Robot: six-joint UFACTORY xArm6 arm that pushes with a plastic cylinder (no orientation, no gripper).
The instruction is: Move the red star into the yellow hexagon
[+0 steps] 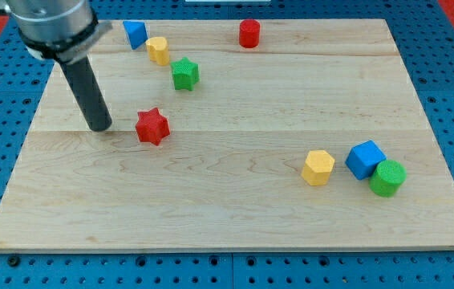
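Red star [152, 126] apparently clear of my tip [100, 127]

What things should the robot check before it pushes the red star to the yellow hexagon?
1. My tip sits at the view's left of the red star-shaped block, on the side away from the target: ok.
2. Tip touching the star: not ok, a small gap shows.
3. Yellow hexagon block in sight, toward the view's lower right: ok.
4. Wooden board between star and hexagon free of blocks: ok.
5. Blue cube and green cylinder crowd the hexagon's far side: not ok.
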